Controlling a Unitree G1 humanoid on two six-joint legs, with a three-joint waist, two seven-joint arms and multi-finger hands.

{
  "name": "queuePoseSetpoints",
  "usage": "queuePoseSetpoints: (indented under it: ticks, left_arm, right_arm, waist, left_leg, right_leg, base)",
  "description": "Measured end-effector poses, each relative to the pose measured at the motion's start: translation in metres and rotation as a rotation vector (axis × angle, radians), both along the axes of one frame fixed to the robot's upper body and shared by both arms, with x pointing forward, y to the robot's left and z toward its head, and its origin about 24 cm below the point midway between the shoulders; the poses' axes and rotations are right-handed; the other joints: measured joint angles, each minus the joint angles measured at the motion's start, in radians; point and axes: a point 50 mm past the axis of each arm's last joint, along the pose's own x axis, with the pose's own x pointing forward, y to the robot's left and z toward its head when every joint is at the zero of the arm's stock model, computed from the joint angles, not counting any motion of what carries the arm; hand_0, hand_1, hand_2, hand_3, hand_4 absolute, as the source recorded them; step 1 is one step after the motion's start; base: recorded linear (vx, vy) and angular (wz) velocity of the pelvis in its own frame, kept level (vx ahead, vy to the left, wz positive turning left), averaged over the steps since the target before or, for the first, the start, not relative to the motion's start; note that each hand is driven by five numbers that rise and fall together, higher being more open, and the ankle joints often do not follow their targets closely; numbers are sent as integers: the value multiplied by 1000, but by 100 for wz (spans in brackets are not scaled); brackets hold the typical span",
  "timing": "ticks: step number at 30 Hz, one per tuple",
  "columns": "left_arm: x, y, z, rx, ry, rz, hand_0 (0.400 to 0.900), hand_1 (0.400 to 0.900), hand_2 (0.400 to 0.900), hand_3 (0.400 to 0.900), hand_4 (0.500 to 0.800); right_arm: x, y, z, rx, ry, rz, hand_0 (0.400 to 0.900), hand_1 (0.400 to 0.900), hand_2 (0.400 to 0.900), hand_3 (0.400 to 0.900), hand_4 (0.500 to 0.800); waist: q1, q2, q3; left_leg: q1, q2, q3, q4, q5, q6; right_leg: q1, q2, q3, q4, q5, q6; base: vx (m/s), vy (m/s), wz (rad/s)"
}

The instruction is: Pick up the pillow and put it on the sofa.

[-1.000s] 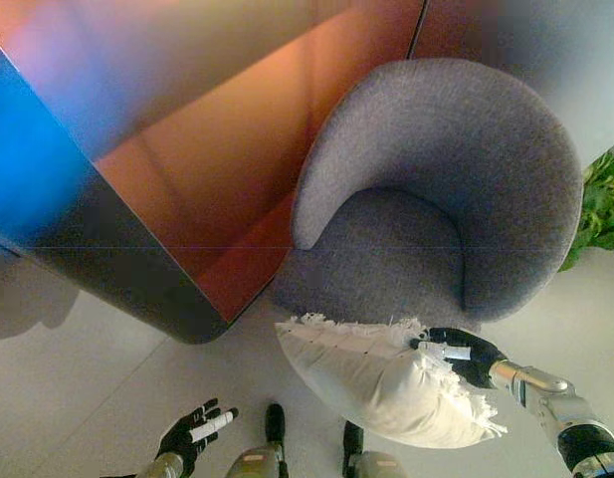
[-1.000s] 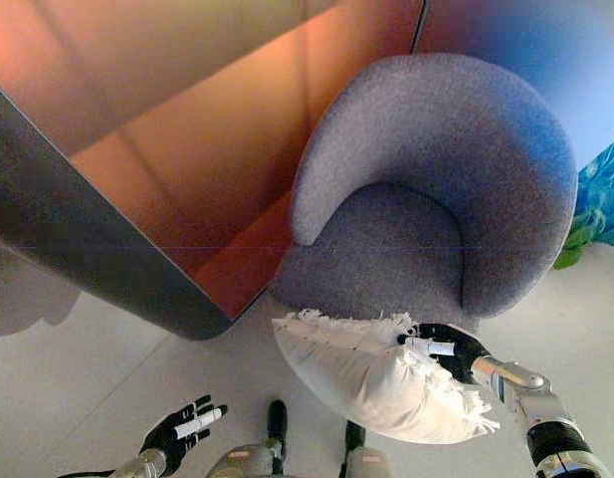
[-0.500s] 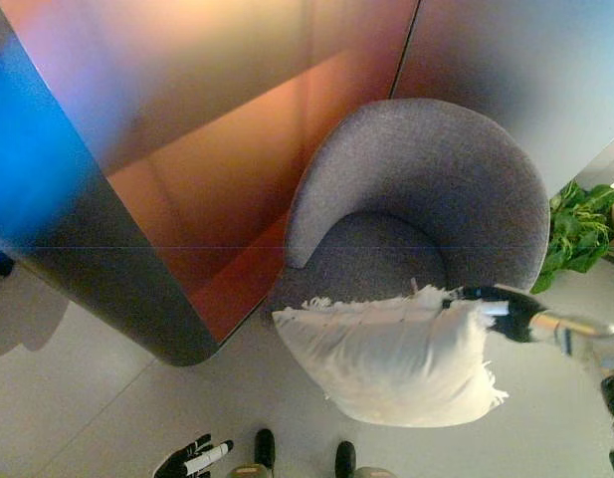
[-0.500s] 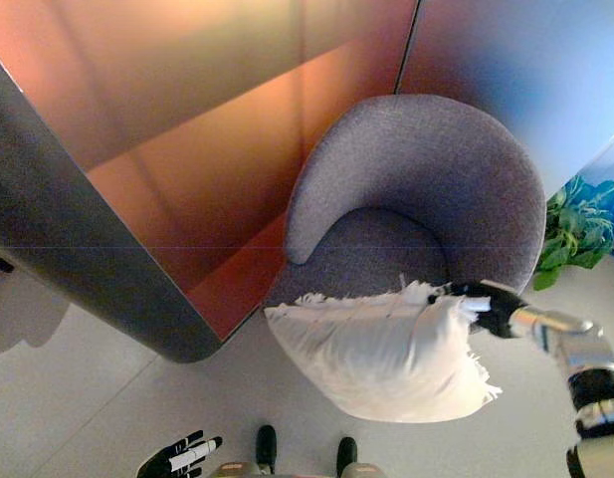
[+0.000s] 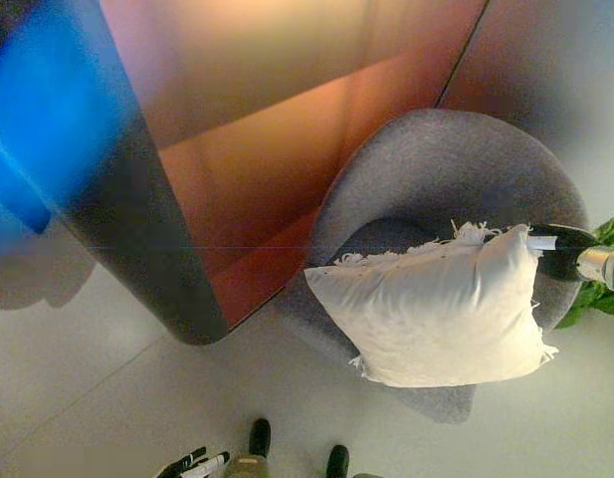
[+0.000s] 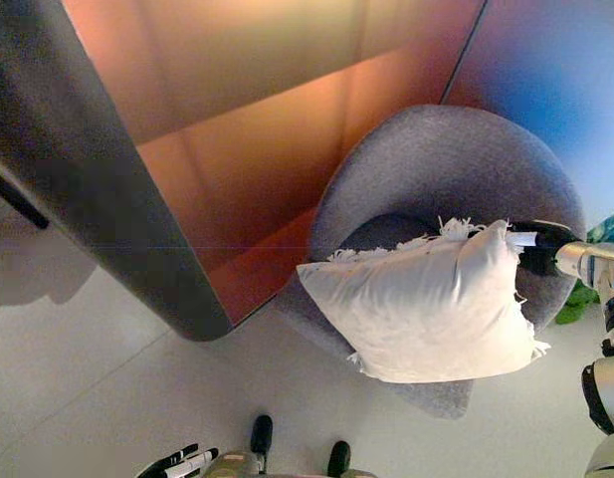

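A white pillow (image 5: 436, 314) with fringed edges hangs in the air in front of the round grey sofa chair (image 5: 456, 169), covering most of its seat. My right hand (image 5: 553, 249) is shut on the pillow's upper right corner, with the arm reaching in from the right edge. Only the fingertips of my left hand (image 5: 197, 464) show at the bottom edge, straight and holding nothing, far left of the pillow.
A tall reddish-brown glossy panel (image 5: 277, 129) with a dark rounded edge (image 5: 157, 249) stands left of the chair, close to its side. A green plant (image 5: 607, 289) peeks from behind the chair at the right. Pale floor (image 5: 98, 388) spreads in the foreground.
My right hand has lifted the pillow up and to the right, over the chair's seat. The whole view has shifted, and my left hand has dropped toward the bottom edge.
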Motion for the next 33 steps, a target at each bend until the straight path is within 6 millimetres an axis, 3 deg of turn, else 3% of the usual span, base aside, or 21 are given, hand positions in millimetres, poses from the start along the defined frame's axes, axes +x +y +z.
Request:
queuePoseSetpoints:
  ticks: [3,4,5,12,21,27,33]
  left_arm:
    - [0,1,1,6,0,-6,900,900,900,900,800]
    - [0,3,1,10,0,-7,900,900,900,900,800]
    - [0,5,2,15,0,-7,900,900,900,900,800]
    - [3,10,4,33,-21,-13,900,900,900,900,800]
    - [18,9,7,34,-64,-26,900,900,900,900,800]
    - [22,9,8,31,-74,-30,900,900,900,900,800]
    - [24,9,8,27,-78,-33,900,900,900,900,800]
  right_arm:
    - [0,-8,6,3,1,-100,400,400,400,400,500]
    - [-1,-10,7,-5,-2,-133,616,616,616,616,629]
    - [-1,-12,7,-13,-7,-165,900,900,900,900,800]
    - [7,-16,34,31,-121,-332,900,900,900,900,800]
    - [7,-18,42,140,-186,-379,900,900,900,900,800]
    - [-4,-26,27,210,-180,-406,900,900,900,900,800]
    - [-41,-45,-27,286,-97,-504,900,900,900,900,800]
  waist:
    - [22,-1,1]
    - [27,0,1]
    - [33,0,2]
    - [46,23,64]
    - [46,24,65]
    - [37,25,66]
    - [32,29,63]
  left_leg:
    - [-28,-4,-16,0,11,1]
    - [-38,-5,-23,0,15,1]
    - [-48,-5,-26,0,18,1]
    - [-90,-7,-47,0,36,-1]
    - [-72,-8,-44,0,36,-2]
    - [-54,-6,-24,0,28,-5]
    - [-40,-9,-18,0,25,1]
  right_leg:
    - [-22,-1,0,0,0,0]
    - [-29,-1,-2,0,0,0]
    - [-37,0,-4,0,0,0]
    - [-69,3,-17,0,7,-3]
    - [-49,2,-7,-1,5,-3]
    - [-40,0,7,0,3,1]
    - [-28,-3,14,0,6,-2]
  base:
    - [-54,-24,14]
    - [-113,-30,13]
    - [-138,-34,12]
    - [-56,1,6]
    - [11,0,-5]
    - [-9,30,-8]
    - [2,42,-8]
